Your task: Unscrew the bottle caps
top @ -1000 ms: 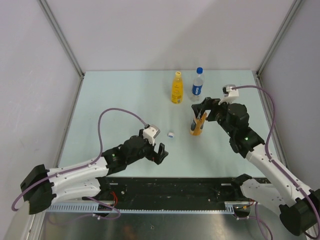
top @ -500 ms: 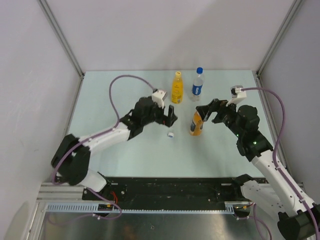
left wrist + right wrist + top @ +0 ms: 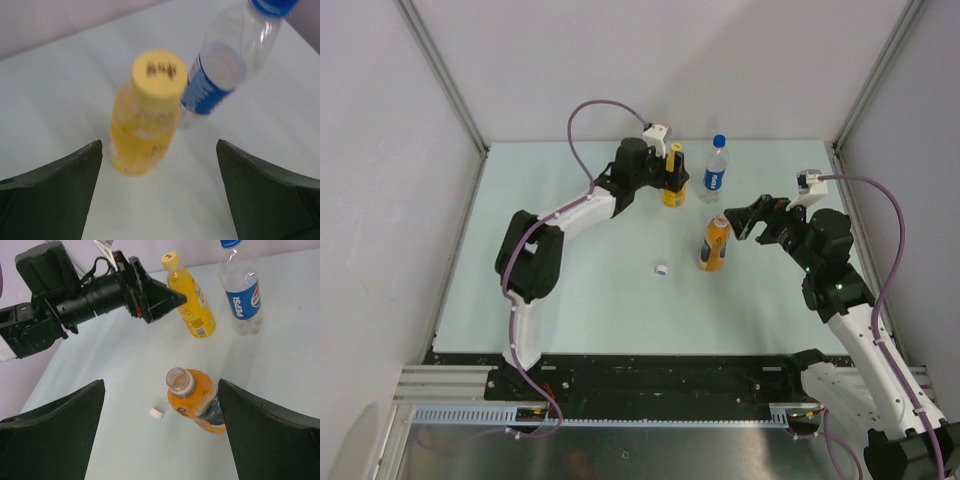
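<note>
Pointing the wide-open, empty left gripper [image 3: 159, 146] at the capped yellow bottle [image 3: 142, 135] beside the blue-capped clear bottle [image 3: 220, 75] at the table's [image 3: 570, 200] far side, and hovering the equally open right gripper [image 3: 161, 385] over the uncapped orange bottle [image 3: 200, 405], with the white cap [image 3: 156, 413] loose beside it.

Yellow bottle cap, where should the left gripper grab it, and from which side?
Probably grip the yellow cap around its round side wall, from above: the yellow bottle stands upright with the cap topmost, centred ahead of the open left gripper.
</note>
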Tool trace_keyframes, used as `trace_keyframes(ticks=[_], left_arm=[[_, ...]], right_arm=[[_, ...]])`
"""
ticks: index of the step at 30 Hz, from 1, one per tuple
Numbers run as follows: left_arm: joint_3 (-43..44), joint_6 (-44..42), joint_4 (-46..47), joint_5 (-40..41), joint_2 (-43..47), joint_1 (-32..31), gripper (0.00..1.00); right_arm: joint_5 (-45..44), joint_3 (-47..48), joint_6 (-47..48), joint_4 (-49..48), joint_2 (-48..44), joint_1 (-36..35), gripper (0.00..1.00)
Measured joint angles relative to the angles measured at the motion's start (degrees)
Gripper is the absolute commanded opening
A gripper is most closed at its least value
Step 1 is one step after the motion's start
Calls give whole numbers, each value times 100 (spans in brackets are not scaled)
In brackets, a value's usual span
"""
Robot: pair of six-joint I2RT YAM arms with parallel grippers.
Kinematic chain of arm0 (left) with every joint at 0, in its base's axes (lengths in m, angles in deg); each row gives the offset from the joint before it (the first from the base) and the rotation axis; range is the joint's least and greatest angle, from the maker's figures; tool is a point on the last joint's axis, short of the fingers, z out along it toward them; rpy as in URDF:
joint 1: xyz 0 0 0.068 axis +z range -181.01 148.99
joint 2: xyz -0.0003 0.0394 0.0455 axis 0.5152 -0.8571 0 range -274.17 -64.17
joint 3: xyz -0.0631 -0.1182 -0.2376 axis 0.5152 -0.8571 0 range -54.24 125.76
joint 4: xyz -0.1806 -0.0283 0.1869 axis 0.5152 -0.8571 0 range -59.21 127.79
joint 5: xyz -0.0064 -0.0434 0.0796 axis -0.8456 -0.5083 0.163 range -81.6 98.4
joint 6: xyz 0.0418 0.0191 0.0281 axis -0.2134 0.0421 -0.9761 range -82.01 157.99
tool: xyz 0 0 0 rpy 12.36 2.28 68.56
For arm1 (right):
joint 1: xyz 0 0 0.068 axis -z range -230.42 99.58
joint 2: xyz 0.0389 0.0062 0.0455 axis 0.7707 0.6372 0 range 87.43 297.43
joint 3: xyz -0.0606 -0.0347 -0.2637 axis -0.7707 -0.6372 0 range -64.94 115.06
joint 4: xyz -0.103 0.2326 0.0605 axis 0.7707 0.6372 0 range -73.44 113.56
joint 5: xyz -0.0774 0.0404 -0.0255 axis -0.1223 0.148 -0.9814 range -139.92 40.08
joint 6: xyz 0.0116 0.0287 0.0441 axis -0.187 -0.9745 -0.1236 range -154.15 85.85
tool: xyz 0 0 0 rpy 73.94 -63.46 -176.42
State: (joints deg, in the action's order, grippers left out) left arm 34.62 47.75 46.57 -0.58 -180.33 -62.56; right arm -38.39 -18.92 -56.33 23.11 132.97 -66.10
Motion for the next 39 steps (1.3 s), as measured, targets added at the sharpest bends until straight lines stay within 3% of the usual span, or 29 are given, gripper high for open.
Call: trace_keyframes(ticks=[5, 10, 13, 16, 18, 24, 31, 39], left_arm=[[1180, -166, -223, 107, -719, 24, 98], [2129, -369, -328, 127, -1311, 26, 88], [2282, -424, -354, 107, -1488, 37, 79], [2302, -463, -415, 24, -1611, 50, 57], [2302, -496, -487, -48, -1659, 68, 49], [2052, -577, -356, -184, -1521, 120, 44], [234, -789, -396, -238, -4, 199, 44], [-1976, -798, -280, -1150, 3136, 219, 41]], right_arm=[[63, 42, 20, 59, 11, 122, 99], [101, 50, 35, 103, 50, 170, 99], [105, 50, 37, 127, 70, 186, 99], [107, 50, 42, 153, 76, 197, 99], [105, 52, 66, 175, 81, 201, 99], [133, 63, 125, 240, 116, 212, 99], [479, 256, 227, 299, 216, 221, 99], [1390, 321, 289, 177, 328, 116, 99]])
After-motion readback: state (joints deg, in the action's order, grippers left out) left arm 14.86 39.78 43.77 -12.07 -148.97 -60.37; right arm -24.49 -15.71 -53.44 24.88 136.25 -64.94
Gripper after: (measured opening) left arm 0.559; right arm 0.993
